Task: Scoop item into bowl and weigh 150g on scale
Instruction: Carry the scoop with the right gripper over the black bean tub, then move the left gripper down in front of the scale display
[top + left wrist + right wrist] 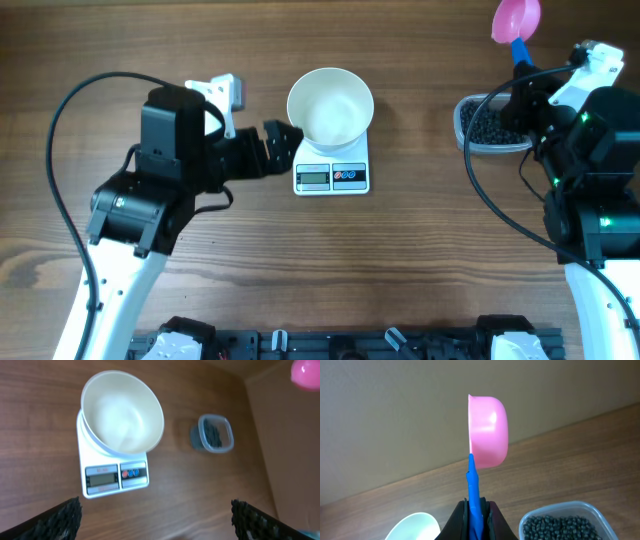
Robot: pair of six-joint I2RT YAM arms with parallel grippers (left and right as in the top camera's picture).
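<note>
- The white bowl (330, 103) sits on the scale (332, 176), mid-desk (420, 250).
- The left gripper (282, 150) is spread wide, just beside the scale's left edge.
- The right gripper (476, 510) pinches the blue handle of a pink scoop (489, 430) (cup turned sideways).
- The black beans (560, 527) lie in a clear tub (460, 120), well right of the scale.

No legible text, even on the scale (332, 177)

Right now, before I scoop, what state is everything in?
bowl: empty, sitting on the scale
scale: carrying the bowl, display unreadable
tub: lid off, beans inside
scoop: turned on edge, no beans seen in it
left gripper: open, empty, beside the scale
right gripper: shut on the scoop handle
</note>
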